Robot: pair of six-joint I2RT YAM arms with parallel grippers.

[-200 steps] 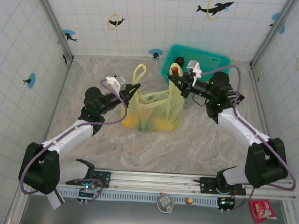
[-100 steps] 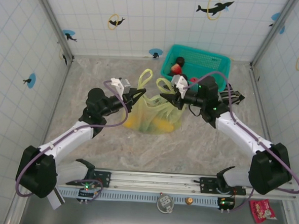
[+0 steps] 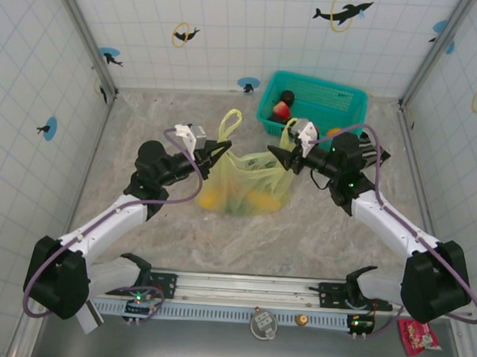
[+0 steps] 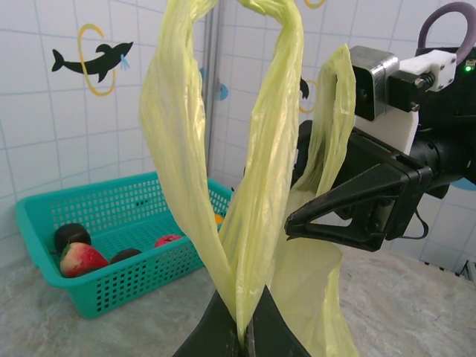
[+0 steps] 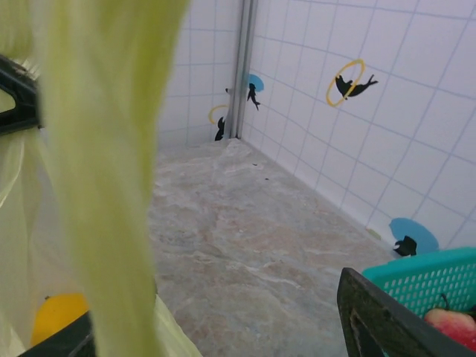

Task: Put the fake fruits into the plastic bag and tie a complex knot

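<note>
The plastic bag (image 3: 251, 175) sits on the marbled desk (image 3: 316, 232) between the two arms, just in front of the teal basket (image 3: 341, 96), with its mouth pulled upward. The left claw (image 3: 218, 150) is pinched tight on the base of the bag's left handle (image 4: 178, 149). In the left wrist view the yellow-green loop rises straight up out of the closed fingertips. The right claw (image 3: 282, 155) stands at the opposite side of the bag with its jaws spread wide and nothing clamped between them. The right handle (image 4: 327, 141) drapes loosely over this claw. In the right wrist view it hangs as a slack strip between the parted fingers (image 5: 383, 320), nearer the one at the left edge of that picture; whether it touches that finger cannot be told. The two handles stand apart from one another, each a separate upright loop. Several of the fake fruits (image 3: 261, 200) lie at the bottom of the bag, showing orange and yellow through the thin film. Others rest in the basket: a dark brown one and a red one lie side by side at one end, and an orange one lies near the side closest to the bag. The bag's body is crumpled and sags on the desk beneath the raised handles.
</note>
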